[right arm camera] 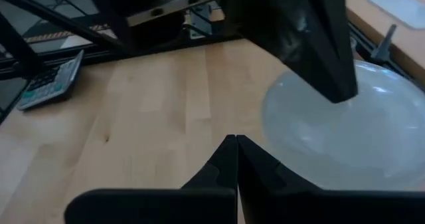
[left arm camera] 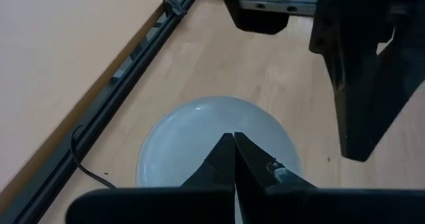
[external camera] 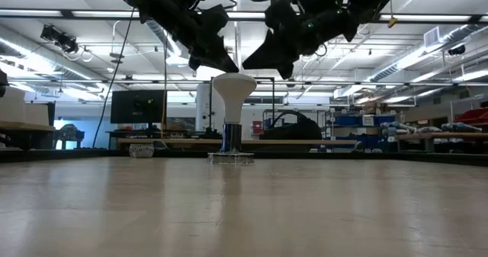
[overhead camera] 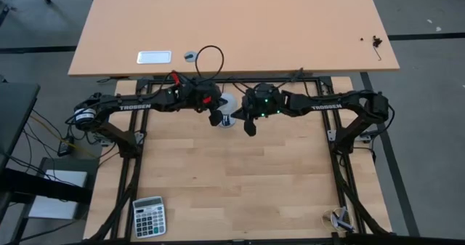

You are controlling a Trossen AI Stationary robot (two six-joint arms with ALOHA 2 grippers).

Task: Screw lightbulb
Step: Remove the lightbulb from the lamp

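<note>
The white lightbulb (external camera: 233, 89) stands upright, dome face up, with its narrow base down in a dark socket (external camera: 230, 139) on a flat disc (external camera: 230, 158) at the far middle of the wooden table. In the left wrist view the dome (left arm camera: 192, 137) lies just under my left gripper (left arm camera: 234, 144), which is shut and hovers over it (external camera: 227, 66). My right gripper (right arm camera: 236, 144) is shut too and hangs beside and slightly above the dome's rim (right arm camera: 352, 131), on its right (external camera: 252, 62). From above, the bulb (overhead camera: 229, 107) shows between the two grippers.
A calculator (overhead camera: 149, 216) lies at the table's near left corner. The black frame rail (left arm camera: 133, 58) runs along the far edge, and a thin black cord (overhead camera: 211, 56) loops onto the tan bench behind it. Bare wood stretches across the table's near half.
</note>
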